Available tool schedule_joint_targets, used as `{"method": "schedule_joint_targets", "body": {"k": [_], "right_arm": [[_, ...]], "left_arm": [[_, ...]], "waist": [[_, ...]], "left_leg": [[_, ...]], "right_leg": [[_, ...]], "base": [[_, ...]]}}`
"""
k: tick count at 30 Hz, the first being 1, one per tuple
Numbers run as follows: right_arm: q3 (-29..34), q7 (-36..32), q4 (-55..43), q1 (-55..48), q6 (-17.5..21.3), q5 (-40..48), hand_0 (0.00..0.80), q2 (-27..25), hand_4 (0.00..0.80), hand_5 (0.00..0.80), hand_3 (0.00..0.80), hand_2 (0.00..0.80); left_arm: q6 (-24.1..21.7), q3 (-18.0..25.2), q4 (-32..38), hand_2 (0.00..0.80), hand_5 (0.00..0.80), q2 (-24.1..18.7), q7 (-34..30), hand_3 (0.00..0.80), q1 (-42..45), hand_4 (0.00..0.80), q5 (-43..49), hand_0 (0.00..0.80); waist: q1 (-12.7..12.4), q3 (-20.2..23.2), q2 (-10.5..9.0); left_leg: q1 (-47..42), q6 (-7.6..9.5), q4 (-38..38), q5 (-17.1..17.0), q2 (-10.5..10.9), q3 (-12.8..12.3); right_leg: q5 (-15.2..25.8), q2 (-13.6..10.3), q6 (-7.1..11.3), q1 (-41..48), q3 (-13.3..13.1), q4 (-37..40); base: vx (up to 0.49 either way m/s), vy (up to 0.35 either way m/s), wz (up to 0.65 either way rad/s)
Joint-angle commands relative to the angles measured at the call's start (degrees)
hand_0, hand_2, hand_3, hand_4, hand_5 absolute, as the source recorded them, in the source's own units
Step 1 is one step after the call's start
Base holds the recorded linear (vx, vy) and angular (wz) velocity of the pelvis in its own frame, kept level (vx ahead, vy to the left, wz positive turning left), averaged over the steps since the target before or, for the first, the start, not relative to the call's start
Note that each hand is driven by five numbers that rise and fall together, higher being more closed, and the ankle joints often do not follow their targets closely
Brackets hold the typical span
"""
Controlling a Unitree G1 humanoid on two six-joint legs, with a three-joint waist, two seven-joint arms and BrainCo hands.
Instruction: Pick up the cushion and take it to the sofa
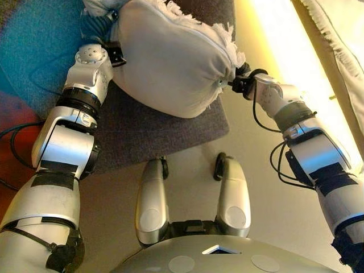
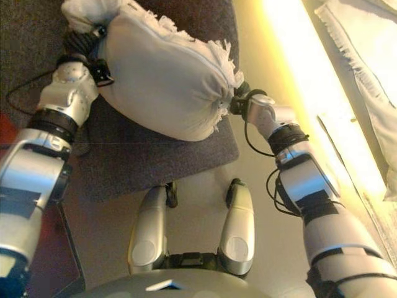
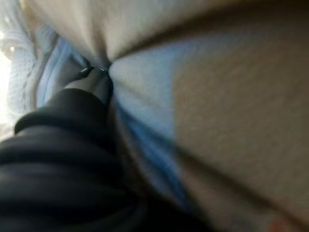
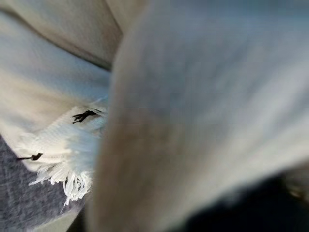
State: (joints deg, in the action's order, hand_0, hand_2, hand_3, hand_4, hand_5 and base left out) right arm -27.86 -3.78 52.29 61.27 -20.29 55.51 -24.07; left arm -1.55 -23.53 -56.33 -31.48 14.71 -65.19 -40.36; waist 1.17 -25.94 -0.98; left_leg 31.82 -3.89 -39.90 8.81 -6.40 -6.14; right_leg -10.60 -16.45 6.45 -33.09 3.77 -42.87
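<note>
Both hands are pressing into opposite ends of the cushion (image 1: 170, 62): the left hand (image 1: 101, 25) is buried in the cloth at one end and the right hand (image 1: 242, 79) at the fringed corner, so I can't tell whether the fingers of either are curling or flat. The cushion is hanging between them over the dark grey sofa seat. Risk as I see it: if it's only being squeezed, the soft filling is going to give and the cushion could sag or slip out. The sofa (image 2: 366, 68) edge is sitting just beside the right arm, so snagging the fringe looks possible too.
</note>
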Motion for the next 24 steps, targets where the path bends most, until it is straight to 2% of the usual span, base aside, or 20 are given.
{"method": "schedule_joint_targets", "body": {"k": [1,2,3,7,11,12,18,24], "right_arm": [[-1.91,-0.78,-4.4,6.56,1.03,3.38,0.8,3.12,0.8,0.8,0.8,0.8],[-2.03,-0.54,-4.24,6.61,0.73,3.19,0.449,3.07,0.449,0.449,0.449,0.449],[-2.25,-0.63,-3.62,6.71,0.75,3.11,0.0,2.98,0.0,0.0,0.0,0.0],[-2.54,-1.11,-3.18,6.76,1.49,2.59,0.0,2.68,0.0,0.0,0.0,0.0],[-1.94,0.54,-4.87,6.02,1.27,5.63,0.0,2.26,0.0,0.0,0.0,0.0],[-1.62,0.59,-5.2,5.84,0.9,6.23,0.0,2.21,0.0,0.0,0.0,0.0],[-0.86,1.33,-6.78,4.22,0.95,5.33,0.0,1.61,0.0,0.0,0.0,0.0],[0.79,3.05,-7.49,2.42,1.53,7.96,0.0,-0.3,0.0,0.0,0.0,0.0]], "left_arm": [[-5.01,-1.44,1.88,0.8,0.8,4.28,-5.07,0.8,-6.99,0.8,-2.05,0.8],[-4.96,-1.24,1.57,0.8,0.8,4.2,-4.7,0.8,-7.0,0.8,-2.3,0.8],[-4.94,-0.89,0.58,0.0,0.0,3.99,-4.64,0.0,-7.08,0.0,-2.24,0.0],[-5.28,-0.1,-0.67,0.0,0.0,3.04,-3.87,0.0,-7.35,0.0,-2.61,0.0],[-5.93,0.57,-0.07,0.0,0.0,2.22,-2.0,0.0,-6.59,0.0,-2.91,0.0],[-6.19,0.91,-0.05,0.0,0.0,1.97,-1.49,0.0,-6.46,0.0,-3.19,0.0],[-6.64,2.28,1.1,0.0,0.0,0.58,1.91,0.0,-5.42,0.0,-1.93,0.0],[-5.75,4.5,2.01,0.0,0.0,-3.71,7.51,0.0,-3.12,0.0,0.98,0.0]], "waist": [[0.95,0.05,1.62],[1.03,0.06,1.63],[1.08,0.25,1.61],[1.18,0.69,1.51],[1.1,1.04,1.44],[1.19,1.11,1.27],[0.99,1.87,0.99],[0.12,3.2,0.75]], "left_leg": [[-1.46,-2.05,-0.44,4.67,-0.86,0.92],[-1.67,-2.04,-0.19,4.6,-0.88,0.73],[-1.93,-2.07,0.16,4.54,-0.84,0.53],[-2.74,-2.26,1.46,4.11,-0.89,0.1],[-3.95,-2.4,3.36,3.42,-0.85,-0.3],[-3.66,-2.07,4.25,1.64,-0.66,-0.71],[-5.34,-2.02,6.03,1.16,-0.44,-0.92],[-7.96,-1.8,7.9,0.93,0.07,-0.47]], "right_leg": [[4.14,0.64,1.15,1.2,-0.54,6.36],[4.21,0.61,1.17,1.26,-0.53,6.51],[4.29,0.52,1.13,1.43,-0.38,6.89],[4.51,0.41,1.0,2.08,-0.01,8.18],[4.98,0.22,0.92,3.29,0.62,10.22],[6.64,0.08,0.48,3.13,0.86,11.43],[7.19,-0.13,0.35,4.82,1.5,13.7],[7.09,-0.23,0.14,7.23,2.32,15.41]], "base": [[-0.006,0.041,-0.07],[0.01,0.04,-0.03],[0.0,0.0,0.0],[0.015,0.021,-0.06],[-0.017,0.015,-0.06],[-0.079,0.021,-0.06],[-0.013,0.006,-0.02],[0.005,-0.011,0.01]]}}
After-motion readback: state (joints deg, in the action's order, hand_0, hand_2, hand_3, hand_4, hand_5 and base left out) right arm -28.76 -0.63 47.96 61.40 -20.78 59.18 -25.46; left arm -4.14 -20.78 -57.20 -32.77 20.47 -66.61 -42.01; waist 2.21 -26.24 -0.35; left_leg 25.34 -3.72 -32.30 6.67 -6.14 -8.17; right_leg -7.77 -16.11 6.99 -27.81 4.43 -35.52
